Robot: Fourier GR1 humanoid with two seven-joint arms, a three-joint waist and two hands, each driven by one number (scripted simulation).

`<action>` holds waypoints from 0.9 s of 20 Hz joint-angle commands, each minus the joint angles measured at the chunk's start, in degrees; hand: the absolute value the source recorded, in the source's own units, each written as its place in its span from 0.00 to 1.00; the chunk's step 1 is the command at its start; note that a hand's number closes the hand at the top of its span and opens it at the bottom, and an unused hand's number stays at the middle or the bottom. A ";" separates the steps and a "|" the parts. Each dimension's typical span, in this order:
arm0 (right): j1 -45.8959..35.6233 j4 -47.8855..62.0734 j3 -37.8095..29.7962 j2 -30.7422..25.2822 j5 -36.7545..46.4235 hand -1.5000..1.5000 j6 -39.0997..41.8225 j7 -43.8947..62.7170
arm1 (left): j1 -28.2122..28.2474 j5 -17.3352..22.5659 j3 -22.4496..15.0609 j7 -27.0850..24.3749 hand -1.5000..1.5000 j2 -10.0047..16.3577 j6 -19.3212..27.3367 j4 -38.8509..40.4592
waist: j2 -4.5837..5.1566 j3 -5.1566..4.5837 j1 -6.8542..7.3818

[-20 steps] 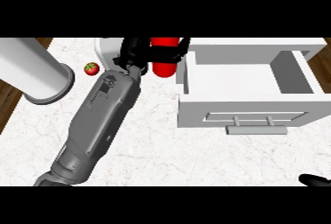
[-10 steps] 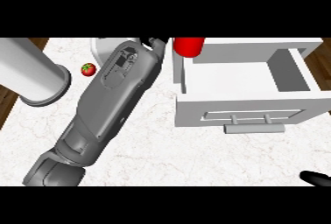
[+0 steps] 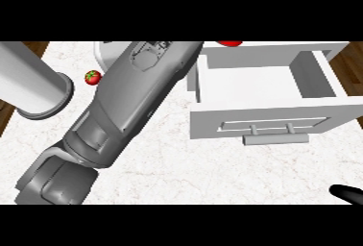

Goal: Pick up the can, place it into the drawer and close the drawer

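**While the drawer stands open, the can shows at the top**

Head view: only a red sliver of the can shows, at the view's top edge by the drawer's back wall. The left forearm crosses the tabletop to that edge. Its hand is cut off there, so its grasp cannot be told. A strawberry lies beside the forearm. The right hand shows at the lower right corner, state unclear.
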 commanded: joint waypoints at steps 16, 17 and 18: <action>-6.68 1.02 0.30 -3.57 -1.51 0.00 0.28 3.44 | -7.71 9.03 -8.54 -6.28 0.00 0.00 11.57 14.84 | 1.11 0.14 -4.07; -5.91 2.28 1.29 -3.03 -0.67 0.00 0.74 2.49 | -8.64 8.94 -9.98 -5.57 0.00 0.00 13.59 14.68 | 1.01 0.17 -4.01; -8.71 1.43 1.64 -3.25 0.88 0.00 -1.60 5.12 | -7.69 9.05 -8.90 -7.10 0.00 0.00 12.27 15.55 | 0.98 0.07 -2.72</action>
